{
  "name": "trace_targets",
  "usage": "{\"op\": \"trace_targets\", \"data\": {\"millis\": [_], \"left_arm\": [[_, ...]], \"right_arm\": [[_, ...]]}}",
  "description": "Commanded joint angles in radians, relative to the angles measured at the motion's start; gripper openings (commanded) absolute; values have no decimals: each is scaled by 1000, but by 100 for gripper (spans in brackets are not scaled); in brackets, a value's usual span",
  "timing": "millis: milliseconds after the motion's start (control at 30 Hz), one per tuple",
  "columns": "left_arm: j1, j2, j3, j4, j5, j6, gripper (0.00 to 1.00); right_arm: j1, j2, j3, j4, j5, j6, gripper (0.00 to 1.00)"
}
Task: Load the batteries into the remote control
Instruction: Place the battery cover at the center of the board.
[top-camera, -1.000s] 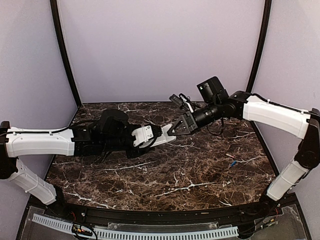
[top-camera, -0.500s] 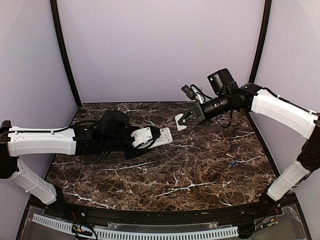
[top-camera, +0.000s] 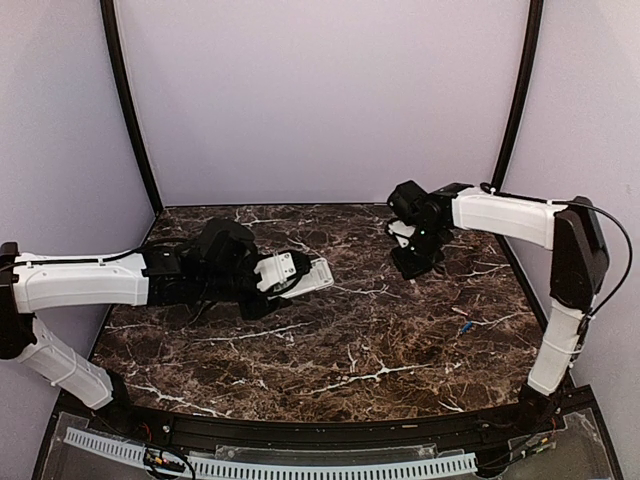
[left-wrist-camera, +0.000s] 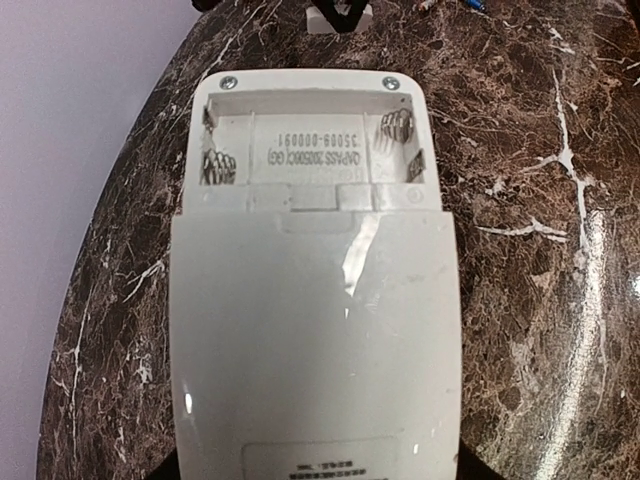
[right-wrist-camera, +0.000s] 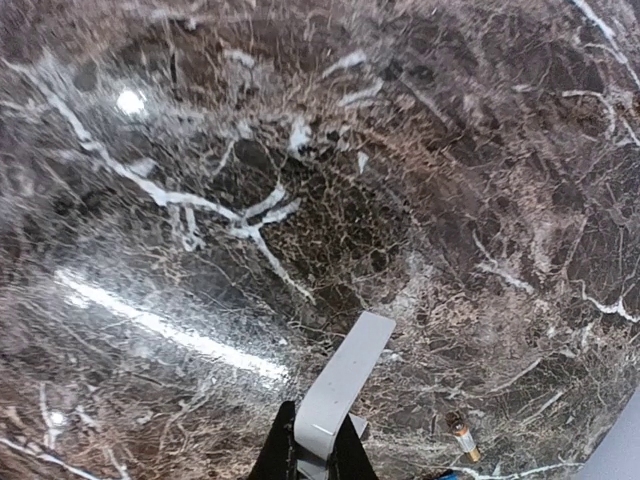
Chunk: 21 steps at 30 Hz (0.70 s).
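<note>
L arm (top-camera: 80, 283): forearm is stretched rightward, low over the tabletop (top-camera: 350, 340), from the left edge twd the centre. L gripper (top-camera: 288, 276) is clamped on the remote control (top-camera: 312, 272), jaws part-spread at its sides. R arm (top-camera: 500, 212): upper link is raised at the right edge, forearm is laid leftward, wrist is bent down. R gripper (top-camera: 412, 262) is pointed at the tabletop right of the centre, jaws pinched on a thin white plate (right-wrist-camera: 345, 385).

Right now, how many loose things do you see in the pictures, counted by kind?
remote control: 1
batteries: 2
white cover plate: 1
Total: 4
</note>
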Motion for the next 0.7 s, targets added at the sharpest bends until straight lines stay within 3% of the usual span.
{"op": "trace_targets", "data": {"millis": [0, 333, 667], "left_arm": [[3, -59, -16, -16, 14, -13, 0], [3, -71, -12, -26, 30, -6, 0], [4, -71, -11, -27, 20, 0, 0]], "right_arm": [[81, 70, 14, -43, 155, -31, 0], [209, 216, -7, -17, 135, -37, 1], [229, 206, -39, -7, 25, -68, 25]]}}
